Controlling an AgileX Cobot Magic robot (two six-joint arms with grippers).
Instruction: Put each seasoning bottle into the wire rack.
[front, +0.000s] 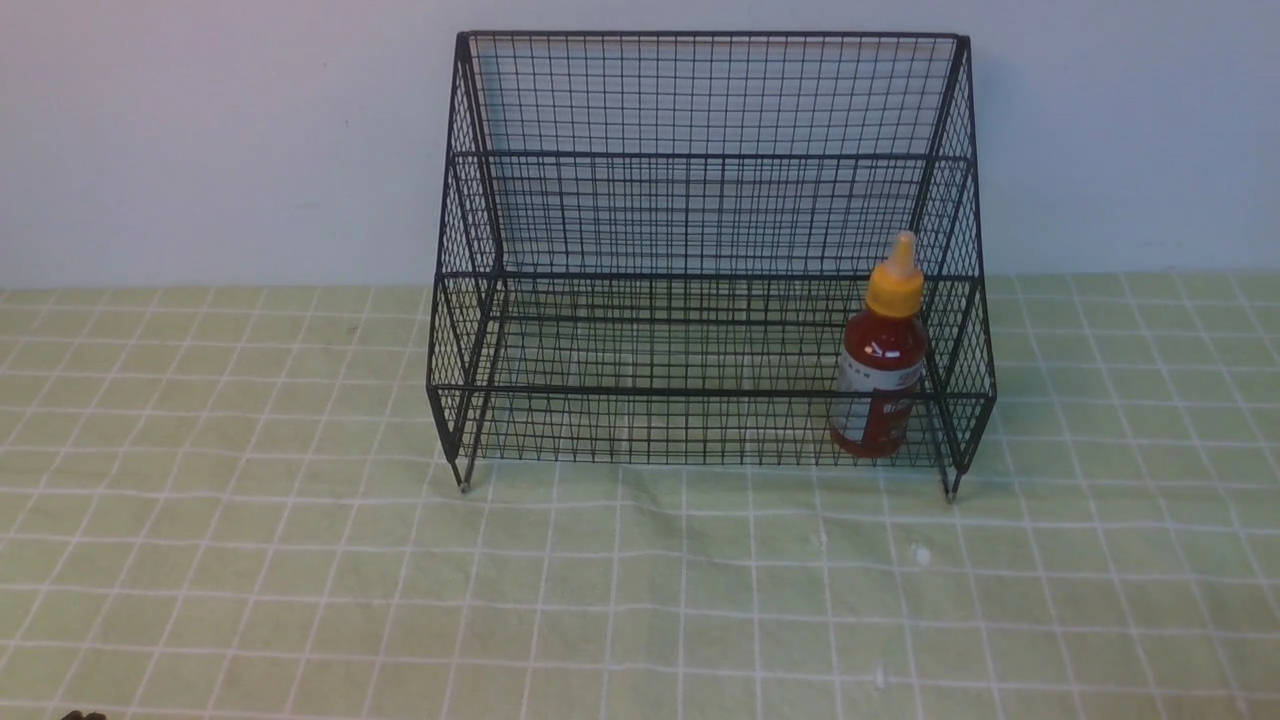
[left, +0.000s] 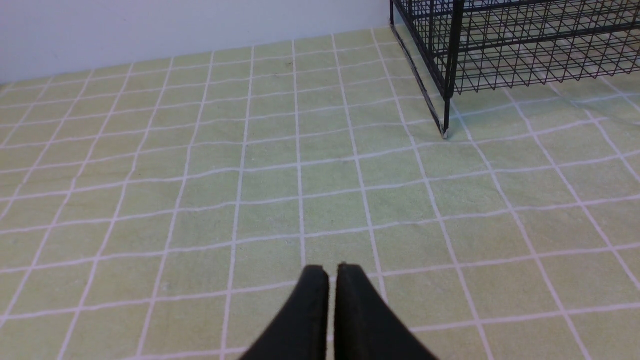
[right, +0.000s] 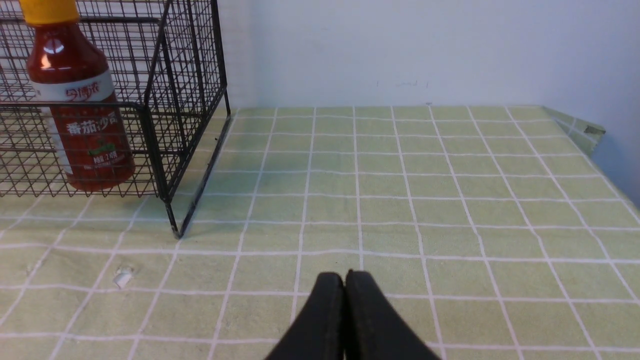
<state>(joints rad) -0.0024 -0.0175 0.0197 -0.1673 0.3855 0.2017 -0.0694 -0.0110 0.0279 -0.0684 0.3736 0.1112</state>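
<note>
The black wire rack stands at the back middle of the table. One seasoning bottle, dark red with a yellow-orange nozzle cap, stands upright inside the rack's lowest tier at its right end. It also shows in the right wrist view, behind the rack's mesh. My left gripper is shut and empty over the cloth, well short of the rack's left front foot. My right gripper is shut and empty over the cloth, to the right of the rack. Only a tip of my left gripper shows in the front view, at the bottom left.
A green cloth with a white grid covers the table. A pale wall stands right behind the rack. The table's right edge shows in the right wrist view. Small white specks lie on the cloth before the rack.
</note>
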